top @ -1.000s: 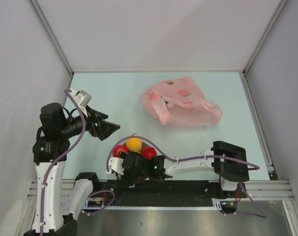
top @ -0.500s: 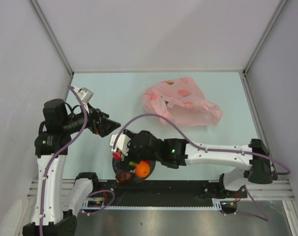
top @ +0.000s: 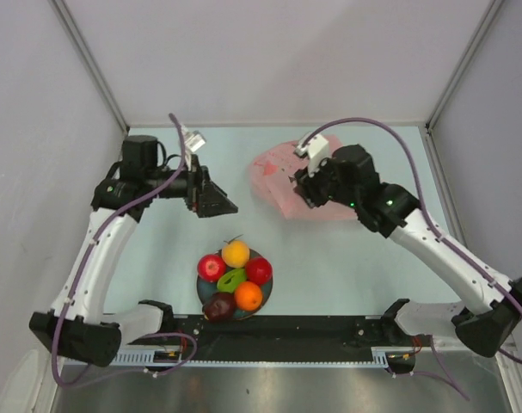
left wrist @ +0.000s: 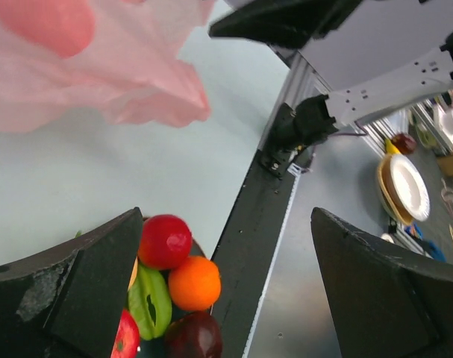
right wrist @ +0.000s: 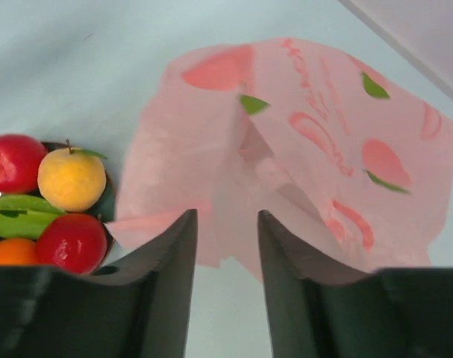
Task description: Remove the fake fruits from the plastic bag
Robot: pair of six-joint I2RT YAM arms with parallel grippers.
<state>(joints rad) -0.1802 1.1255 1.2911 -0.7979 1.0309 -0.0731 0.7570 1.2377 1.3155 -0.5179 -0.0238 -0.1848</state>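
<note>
6 fake fruits (top: 235, 281), glossy, heaped touching on dark plate (top: 200, 286), near edge of table, L of centre. Yellow-orange pc (top: 236, 253) w/ stem + leaf at far side; red apple (top: 211, 267) on L, 2nd red pc (top: 259, 270) on R; green pc (top: 231, 279) in middle; orange pc (top: 248, 296) & maroon pc (top: 218, 305) nearest. Plastic bag (top: 267, 176): translucent pink, red/green fruit print, crumpled, lying low on table, far side, R of centre, apart from fruits. Contents: can't tell.

fake fruits (top: 232, 280) piled on plate (top: 200, 288) — near edge; plastic bag (top: 269, 176) behind, to the right
</note>
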